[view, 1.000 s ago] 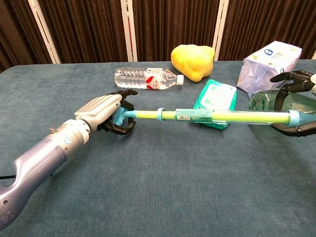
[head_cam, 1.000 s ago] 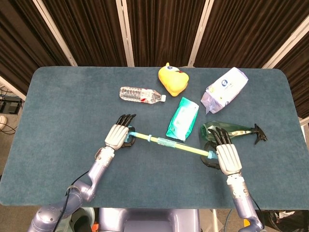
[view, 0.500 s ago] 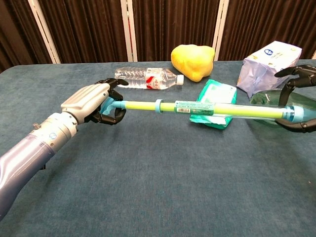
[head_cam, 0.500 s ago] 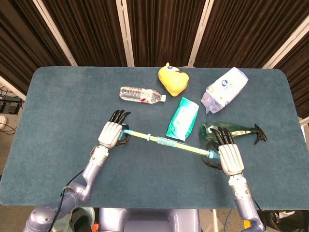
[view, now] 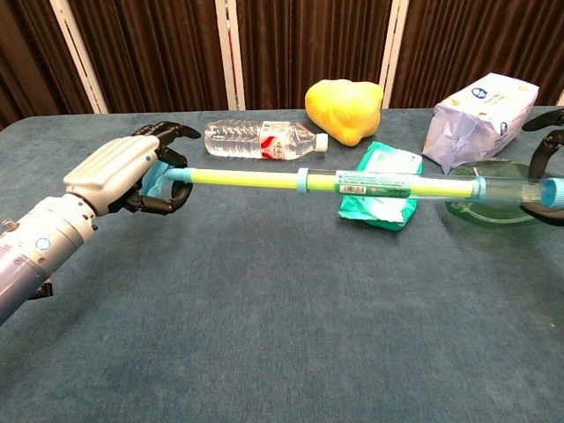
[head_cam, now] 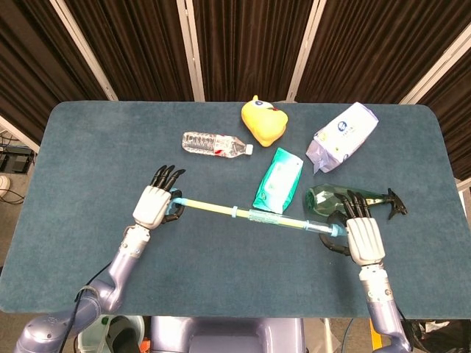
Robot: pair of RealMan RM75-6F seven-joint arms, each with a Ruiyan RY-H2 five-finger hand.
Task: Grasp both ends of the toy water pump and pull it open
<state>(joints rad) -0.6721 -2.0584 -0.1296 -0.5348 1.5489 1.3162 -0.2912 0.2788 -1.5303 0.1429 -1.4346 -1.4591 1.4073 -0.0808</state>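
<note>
The blue-green surface (head_cam: 88,169) fills most of the head view, its rounded far corners meeting dark curtains, and wide bare stretches lie along its left side and its near edge in front of both arms. Across its middle runs the toy water pump (head_cam: 254,217), a long thin rod held clear above the cloth in the chest view, yellow-green on the left part and passing through a blue collar into a clear barrel with a label on the right part. The left robot hand (head_cam: 152,204) grips the pale blue handle at the pump's left end, fingers curled around it, with open cloth on all sides of it. The right robot hand (head_cam: 360,232) holds the pump's blue right end cap, fingers wrapped partly around it; in the chest view this hand is cut off by the right frame edge, so only dark fingertips (view: 539,121) show. Just behind that hand lies a green spray bottle (head_cam: 353,200) on its side, nozzle pointing right. A white and blue pack (head_cam: 342,136) sits near the far right corner, well apart from the pump. A green wipes packet (head_cam: 278,180) lies just behind the pump's barrel. A yellow duck toy (head_cam: 263,121) rests toward the far edge, and a clear water bottle (head_cam: 215,143) lies on its side to its left, cap pointing right.
</note>
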